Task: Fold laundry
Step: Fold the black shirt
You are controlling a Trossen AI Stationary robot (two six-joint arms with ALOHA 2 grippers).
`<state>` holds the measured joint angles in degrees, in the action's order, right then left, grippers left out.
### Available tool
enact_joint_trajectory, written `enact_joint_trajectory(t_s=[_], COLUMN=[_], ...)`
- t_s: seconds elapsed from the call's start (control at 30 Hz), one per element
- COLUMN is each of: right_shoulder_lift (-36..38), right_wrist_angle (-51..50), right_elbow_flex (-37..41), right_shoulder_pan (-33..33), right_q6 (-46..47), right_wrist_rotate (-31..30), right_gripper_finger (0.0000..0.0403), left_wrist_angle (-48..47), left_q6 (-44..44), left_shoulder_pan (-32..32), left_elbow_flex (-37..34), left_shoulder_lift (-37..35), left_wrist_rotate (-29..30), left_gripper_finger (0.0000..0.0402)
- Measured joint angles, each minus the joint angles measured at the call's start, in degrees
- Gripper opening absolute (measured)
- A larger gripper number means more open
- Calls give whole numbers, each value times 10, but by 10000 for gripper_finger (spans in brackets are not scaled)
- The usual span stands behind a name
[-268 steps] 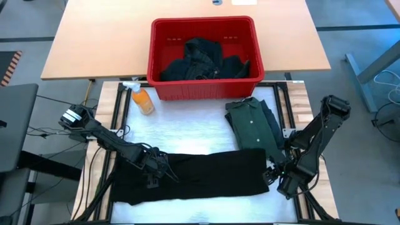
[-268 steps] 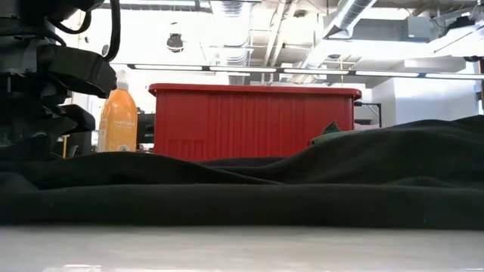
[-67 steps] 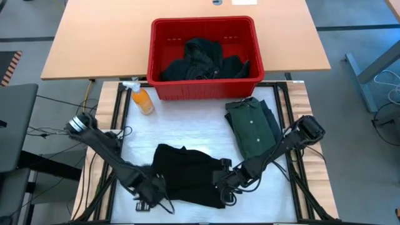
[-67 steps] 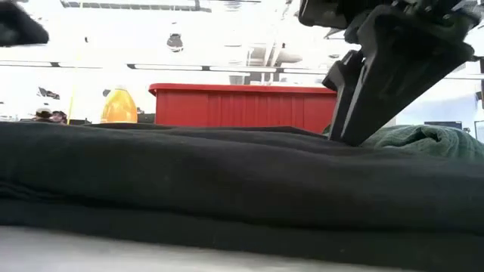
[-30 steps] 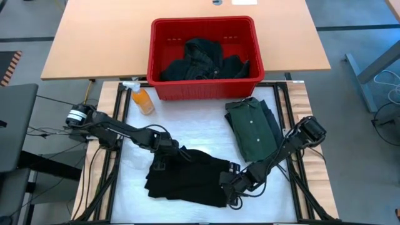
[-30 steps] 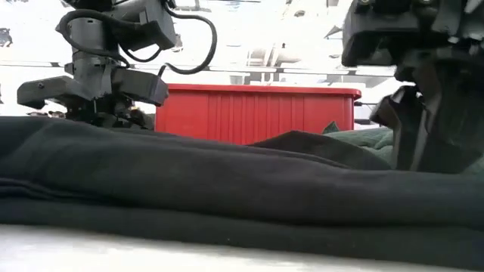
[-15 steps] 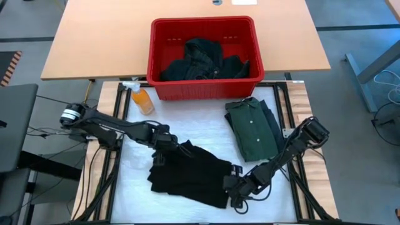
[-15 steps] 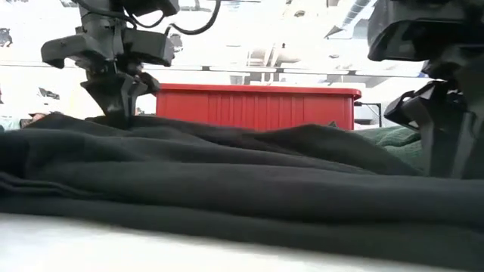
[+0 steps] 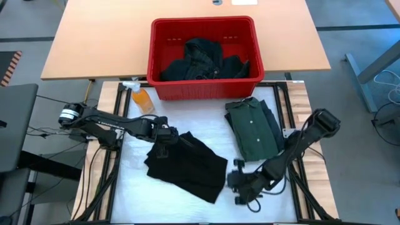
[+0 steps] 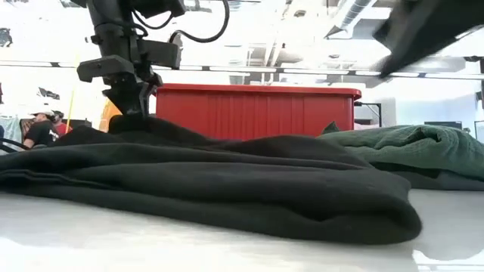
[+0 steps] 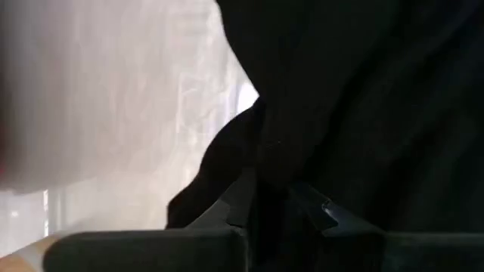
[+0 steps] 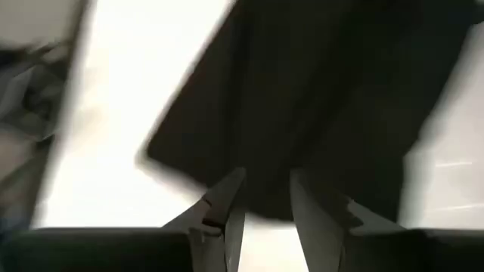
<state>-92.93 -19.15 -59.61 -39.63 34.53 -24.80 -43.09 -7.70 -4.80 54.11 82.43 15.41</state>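
white padded table top carries a folded black garment at centre-front. left gripper pinches its back edge, fingers clenched on cloth; drag slowly and keep low so layers stay stacked. right gripper sits off the garment's right edge, fingers parted, holding nothing. folded green shirt lies just right; red basket with more dark laundry and orange bottle stand behind, clear.

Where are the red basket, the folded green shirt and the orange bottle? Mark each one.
red basket [image 9: 204,89]: high view, on its front wall.
folded green shirt [image 9: 254,131]: high view, on the middle of its front.
orange bottle [image 9: 144,102]: high view, on its orange body.
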Motion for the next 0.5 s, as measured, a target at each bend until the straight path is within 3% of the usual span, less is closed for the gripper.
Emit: enact_joint_trajectory(t_s=[0.1,0.17,0.33,0.5], right_shoulder_lift=[25,32,29,35], right_wrist_angle=[-28,-52,-77,4], right_elbow_flex=[0,0,24,109], right_shoulder_pan=[24,55,153,209], right_q6=[-18,-31,-54,-66], right_wrist_rotate=[-75,-73,31,153], right_gripper_finger=[132,132,132,132], left_wrist_angle=[5,6,4,4], left_q6=[10,10,10,10], left_shoulder_pan=[7,12,17,17], left_elbow_flex=[0,0,0,0], left_shoulder_lift=[0,0,0,0], left_wrist_rotate=[-7,-12,-13,-15], left_gripper_finger=[50,59,67,68])
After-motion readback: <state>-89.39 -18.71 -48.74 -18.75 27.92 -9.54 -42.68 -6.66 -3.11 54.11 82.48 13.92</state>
